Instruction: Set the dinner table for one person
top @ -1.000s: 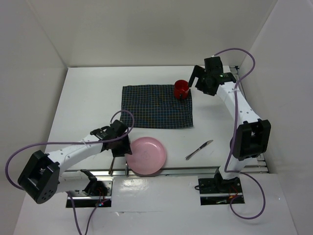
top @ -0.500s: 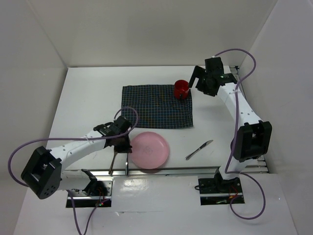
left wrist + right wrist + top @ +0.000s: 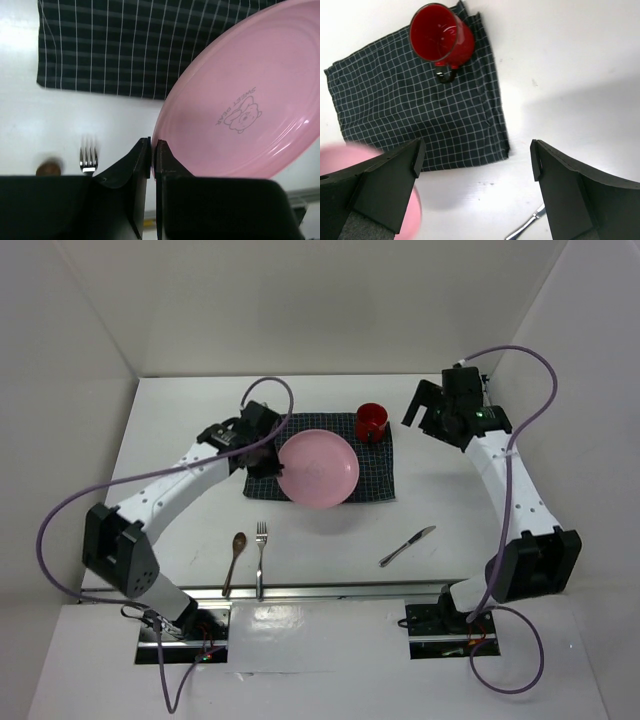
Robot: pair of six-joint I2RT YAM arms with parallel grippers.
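A pink plate (image 3: 320,468) with a small bear print hangs tilted over the dark checked placemat (image 3: 374,478) on the white dinner table (image 3: 180,420). My left gripper (image 3: 272,462) is shut on the plate's left rim. In the left wrist view the rim of the plate (image 3: 240,100) is pinched in the left gripper (image 3: 152,155), above the placemat (image 3: 110,45). A red mug (image 3: 371,422) stands on the placemat's far right corner. My right gripper (image 3: 422,412) is open to the right of it. The right wrist view looks down past the right gripper (image 3: 475,155) at the mug (image 3: 440,37) and the placemat (image 3: 420,115).
A fork (image 3: 261,545) and a brown spoon (image 3: 235,555) lie side by side near the front rail. A knife (image 3: 407,546) lies slanted at the front right. The fork (image 3: 89,157), the spoon (image 3: 49,167) and the knife (image 3: 525,227) also show in the wrist views. White walls enclose the table.
My left arm has carried the pink plate from the near edge to above the placemat, uncovering the spoon and fork. The right arm has drawn back to the right, away from the mug.
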